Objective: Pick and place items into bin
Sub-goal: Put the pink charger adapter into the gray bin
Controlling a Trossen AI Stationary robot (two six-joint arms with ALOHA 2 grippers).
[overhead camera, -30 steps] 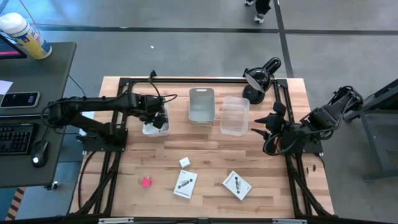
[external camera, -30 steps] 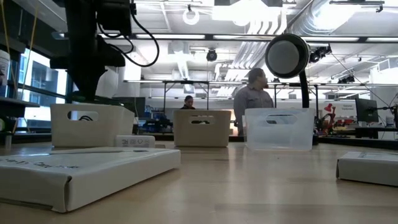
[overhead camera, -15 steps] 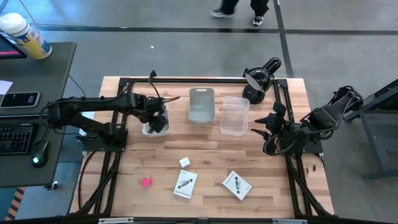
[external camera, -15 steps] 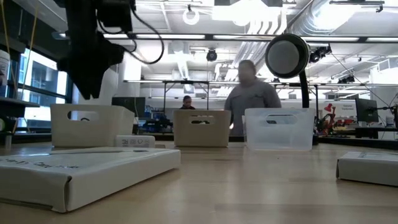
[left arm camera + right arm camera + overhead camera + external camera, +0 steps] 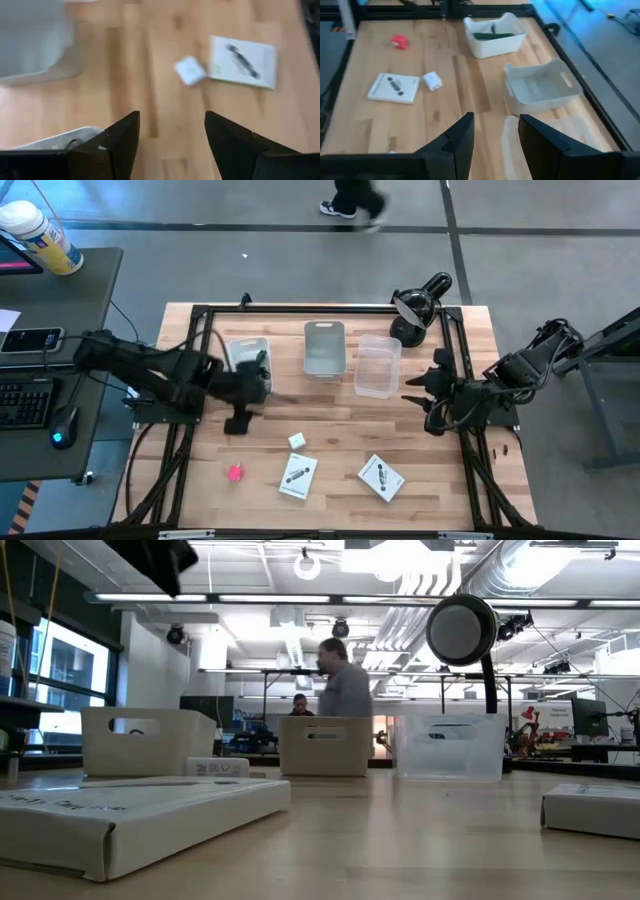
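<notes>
Dark left gripper [image 5: 238, 420] well up over bare wood, jaws apart, empty; right gripper [image 5: 418, 402] likewise.

Two dark, matte arms are seen, built of boxy jointed segments. Black cables are looped along the left arm [image 5: 150, 370] and bundled around the right arm [image 5: 500, 385]. Each arm is ended by two flat, black, wedge-shaped fingers [image 5: 117, 145], with plain inner faces; the same shape is shown by the right fingers [image 5: 460, 142].
</notes>
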